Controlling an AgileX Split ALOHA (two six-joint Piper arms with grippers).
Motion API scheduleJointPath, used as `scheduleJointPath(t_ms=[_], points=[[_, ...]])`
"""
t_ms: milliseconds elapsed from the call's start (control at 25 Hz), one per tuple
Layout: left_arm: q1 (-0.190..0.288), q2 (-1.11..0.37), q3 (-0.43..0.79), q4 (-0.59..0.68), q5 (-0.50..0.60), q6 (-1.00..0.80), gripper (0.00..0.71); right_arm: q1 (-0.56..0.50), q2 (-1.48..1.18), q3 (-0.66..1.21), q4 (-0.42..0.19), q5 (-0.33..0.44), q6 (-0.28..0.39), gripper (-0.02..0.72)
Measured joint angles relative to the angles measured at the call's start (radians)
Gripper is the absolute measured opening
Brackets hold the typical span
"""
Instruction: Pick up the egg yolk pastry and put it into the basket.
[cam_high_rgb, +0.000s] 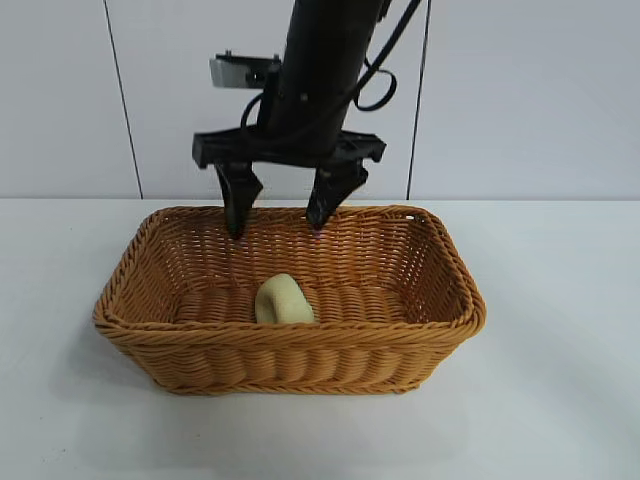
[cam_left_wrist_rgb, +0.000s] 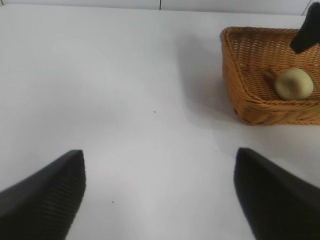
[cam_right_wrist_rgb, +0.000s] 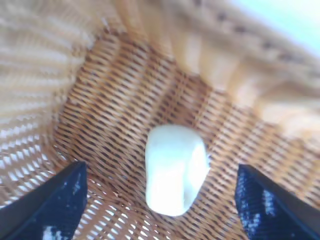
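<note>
The egg yolk pastry (cam_high_rgb: 284, 300) lies on the basket (cam_high_rgb: 440, 300) floor at frame center, directly beneath the released right hand (cam_high_rgb: 283, 212), evidently dropped there; the left hand (cam_left_wrist_rgb: 160, 192) idles spread above the tabletop (cam_left_wrist_rgb: 125, 90).

The exterior camera is facing the basket (cam_high_rgb: 290, 350) from above at a slant and close. The left wrist camera is looking across the worktop (cam_left_wrist_rgb: 125, 90) from afar; the right is peering straight down inside it.

No legible text, label, brand, number or sign is found in any view. None is borne by the basket (cam_high_rgb: 300, 350), the egg yolk pastry (cam_high_rgb: 283, 300), the table (cam_high_rgb: 560, 400) or the wall panels (cam_high_rgb: 520, 90).
</note>
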Motion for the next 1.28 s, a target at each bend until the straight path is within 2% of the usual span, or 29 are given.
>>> scheduleJointPath(t_ms=[80,160,240,640,760,800,880,1040,1280], points=[[0.0,0.0,0.0,0.0,0.0,0.0,0.631,0.0,0.0,-0.067,-0.055,0.071,0.021,0.568],[0.0,0.0,0.0,0.0,0.0,0.0,0.631,0.0,-0.004,-0.101,-0.106,0.09,0.048,0.568],[0.0,0.0,0.0,0.0,0.0,0.0,0.631,-0.003,-0.01,-0.117,-0.133,0.099,0.072,0.568],[0.0,0.0,0.0,0.0,0.0,0.001,0.631,-0.12,-0.009,-0.12,-0.145,0.102,0.078,0.568],[0.0,0.0,0.0,0.0,0.0,0.001,0.631,-0.195,-0.009,-0.12,-0.161,0.102,0.074,0.568],[0.0,0.0,0.0,0.0,0.0,0.001,0.631,-0.26,-0.009,-0.12,-0.175,0.102,0.074,0.568],[0.0,0.0,0.0,0.0,0.0,0.001,0.631,-0.327,-0.009,-0.12,-0.188,0.102,0.074,0.568],[0.0,0.0,0.0,0.0,0.0,0.001,0.631,-0.441,-0.009,-0.12,-0.194,0.102,0.074,0.568],[0.0,0.0,0.0,0.0,0.0,0.001,0.631,-0.541,-0.009,-0.12,-0.195,0.102,0.074,0.568]])
